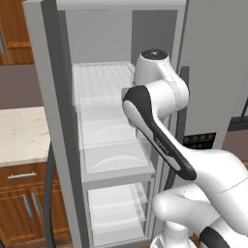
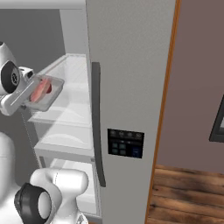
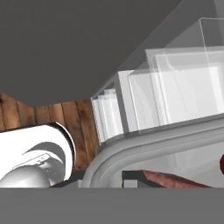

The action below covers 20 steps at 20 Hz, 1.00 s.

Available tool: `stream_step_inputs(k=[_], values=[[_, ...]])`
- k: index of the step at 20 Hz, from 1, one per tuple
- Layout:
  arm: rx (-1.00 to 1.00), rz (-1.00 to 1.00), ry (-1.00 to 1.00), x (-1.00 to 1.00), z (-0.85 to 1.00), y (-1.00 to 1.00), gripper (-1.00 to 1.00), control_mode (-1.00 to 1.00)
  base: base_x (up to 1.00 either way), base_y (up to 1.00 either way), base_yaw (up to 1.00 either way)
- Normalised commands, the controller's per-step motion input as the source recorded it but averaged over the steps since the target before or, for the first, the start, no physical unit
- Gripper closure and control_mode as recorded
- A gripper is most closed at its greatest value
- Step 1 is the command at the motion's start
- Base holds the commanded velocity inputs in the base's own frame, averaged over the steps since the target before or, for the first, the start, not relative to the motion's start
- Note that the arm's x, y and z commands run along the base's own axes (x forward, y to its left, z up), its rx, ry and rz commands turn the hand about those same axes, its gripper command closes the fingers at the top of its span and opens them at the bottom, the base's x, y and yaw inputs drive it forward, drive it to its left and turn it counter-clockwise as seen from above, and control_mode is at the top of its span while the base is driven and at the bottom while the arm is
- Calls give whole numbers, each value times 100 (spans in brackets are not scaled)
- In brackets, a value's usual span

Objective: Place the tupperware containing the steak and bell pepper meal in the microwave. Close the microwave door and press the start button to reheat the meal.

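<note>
The tupperware (image 2: 45, 93), a clear shallow container, hangs tilted in front of the open fridge's upper shelf (image 2: 72, 83). Inside it lie the pinkish-red steak slab (image 2: 39, 90) and the red round bell pepper piece (image 2: 49, 87). My gripper (image 2: 30, 98) is shut on the container's near rim, reaching from the left. In the hand view the tupperware's rounded rim (image 3: 144, 146) crosses the lower picture, with the steak (image 3: 168, 179) inside and a sliver of the red pepper (image 3: 222, 164) at the right edge. The microwave and its door are out of view.
The open fridge (image 1: 111, 145) has clear shelves and drawers, with my arm (image 1: 155, 126) in front of them. Its shut right door (image 2: 131, 65) carries a long handle (image 2: 96, 127) and a dark control panel (image 2: 126, 143). A pale counter (image 1: 19, 135) over wooden cabinets stands left.
</note>
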Motion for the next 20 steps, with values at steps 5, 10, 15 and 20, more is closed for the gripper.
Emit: stream_step_inputs(k=[5,10,15,20], values=[[-11,5,17,-38,-14,-43,100,-100,0,0,0],[-7,9,20,0,-26,-26,100,-100,0,0,0],[-2,9,21,0,-66,0,100,-100,0,0,0],[-3,1,6,-3,-44,8,100,-100,0,0,0]])
